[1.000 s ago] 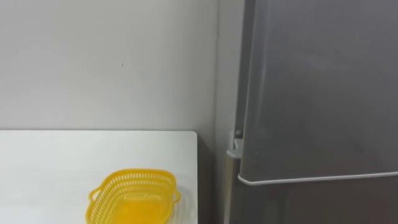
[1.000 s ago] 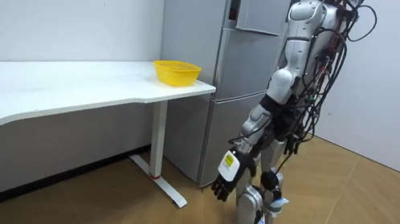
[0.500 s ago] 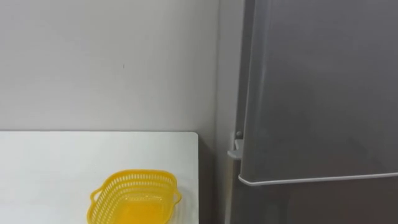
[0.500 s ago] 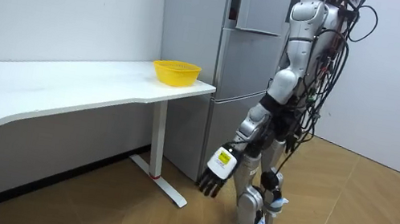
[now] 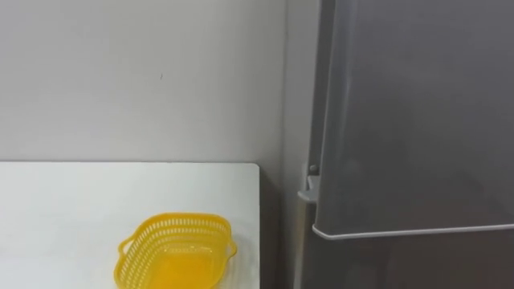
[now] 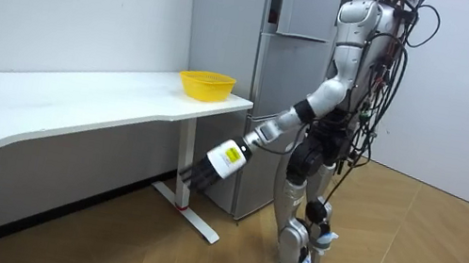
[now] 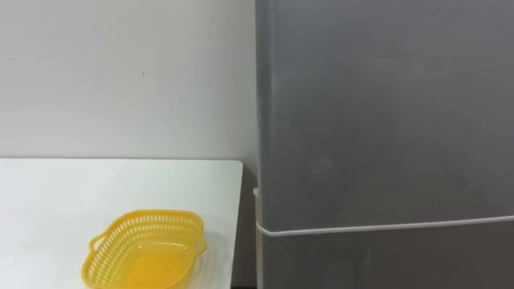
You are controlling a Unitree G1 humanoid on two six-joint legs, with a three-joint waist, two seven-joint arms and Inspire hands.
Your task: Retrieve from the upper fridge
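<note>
I stand close in front of a tall grey fridge [image 6: 273,81]. Its upper door [image 5: 418,120] is ajar, and a pale seam along its bottom edge separates it from the lower door. In the room view my left hand [image 6: 209,167] is stretched forward and down toward the room view's left. It hangs below the table top with straight fingers, open and holding nothing. It is apart from the fridge front.
A white table [image 5: 64,209] stands against the wall to the left of the fridge, with a narrow gap between them. An empty yellow mesh basket [image 5: 175,261] sits near the table's right end. Wooden floor lies behind me in the room view.
My left arm has swung up and forward from beside my thigh to reach out under the table's end. The fridge door has stayed ajar. The eye view has shifted slightly.
</note>
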